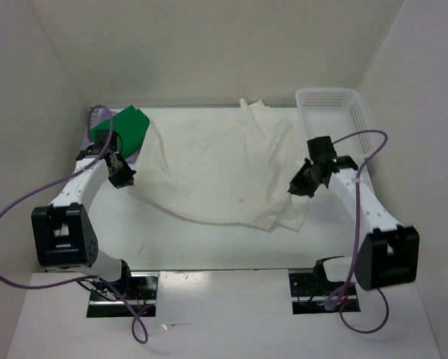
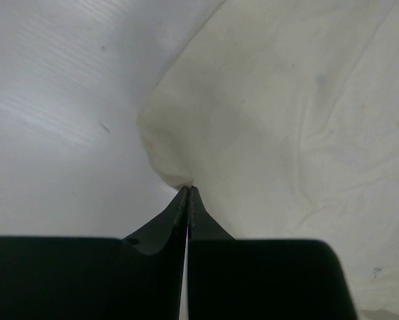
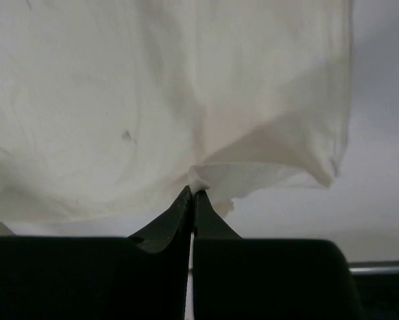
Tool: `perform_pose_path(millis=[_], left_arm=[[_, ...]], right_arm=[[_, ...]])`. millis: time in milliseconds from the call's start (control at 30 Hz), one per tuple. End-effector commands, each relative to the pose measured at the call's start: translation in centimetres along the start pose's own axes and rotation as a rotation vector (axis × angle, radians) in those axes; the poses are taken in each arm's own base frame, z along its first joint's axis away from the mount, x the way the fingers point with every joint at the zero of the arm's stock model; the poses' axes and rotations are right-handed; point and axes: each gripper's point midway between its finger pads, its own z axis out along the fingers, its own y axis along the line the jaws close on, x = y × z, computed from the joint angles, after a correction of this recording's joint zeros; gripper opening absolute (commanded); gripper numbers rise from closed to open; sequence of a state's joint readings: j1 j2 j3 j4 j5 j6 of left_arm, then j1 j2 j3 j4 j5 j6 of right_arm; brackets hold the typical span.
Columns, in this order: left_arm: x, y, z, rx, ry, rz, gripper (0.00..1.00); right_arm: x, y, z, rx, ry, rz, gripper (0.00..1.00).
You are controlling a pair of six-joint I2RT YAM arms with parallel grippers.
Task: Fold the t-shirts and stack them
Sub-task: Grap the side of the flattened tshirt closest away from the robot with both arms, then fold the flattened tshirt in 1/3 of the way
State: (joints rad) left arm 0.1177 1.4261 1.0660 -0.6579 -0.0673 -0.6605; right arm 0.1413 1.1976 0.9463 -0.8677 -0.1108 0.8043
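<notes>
One cream-white t-shirt (image 1: 224, 168) is clamped in the jaws of left gripper (image 1: 126, 179) and right gripper (image 1: 296, 188); one green t-shirt (image 1: 124, 126) is seen beside it.

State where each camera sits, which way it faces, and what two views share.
Top external: above, behind the arms, both showing, looking down at the white shirt.
Left wrist: on the left arm, facing along the left claw, shut on the shirt's edge.
Right wrist: likewise, along the right claw.
Shared: the white shirt.
</notes>
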Motion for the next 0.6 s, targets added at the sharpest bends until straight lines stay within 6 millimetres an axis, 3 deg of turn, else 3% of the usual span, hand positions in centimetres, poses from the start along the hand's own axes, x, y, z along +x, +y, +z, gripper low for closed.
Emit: perform_pose_path(millis=[0, 33, 100, 167, 333, 400, 567], left_arm=[[-4.8, -3.8, 0.9, 0.063, -0.113, 0.007, 0.02], [-5.0, -4.0, 2.5, 0.047, -0.089, 0.008, 0.02], [-6.5, -4.8, 3.1, 0.044, -0.105, 0.007, 0.02], [-6.6, -5.0, 5.4, 0.027, -0.080, 0.009, 0.02], [-9.3, -6.5, 7.0, 0.024, -0.111, 0.006, 0.02], [-9.8, -6.7, 8.0, 0.016, -0.117, 0.006, 0.02], [-10.2, -6.9, 10.0, 0.001, -0.117, -0.004, 0.05]], right_arm=[[-9.2, 6.6, 0.8, -0.105, -0.228, -0.060, 0.00], [-10.8, 7.0, 1.3, -0.090, -0.253, -0.049, 0.00], [-13.1, 8.3, 3.5, -0.059, -0.256, -0.077, 0.00], [-15.2, 9.4, 5.3, -0.035, -0.268, -0.085, 0.00], [-20.0, 10.7, 7.2, -0.002, -0.332, -0.075, 0.00], [-20.5, 10.5, 9.0, 0.029, -0.317, -0.073, 0.00], [-22.1, 10.6, 9.8, 0.057, -0.364, -0.076, 0.00]])
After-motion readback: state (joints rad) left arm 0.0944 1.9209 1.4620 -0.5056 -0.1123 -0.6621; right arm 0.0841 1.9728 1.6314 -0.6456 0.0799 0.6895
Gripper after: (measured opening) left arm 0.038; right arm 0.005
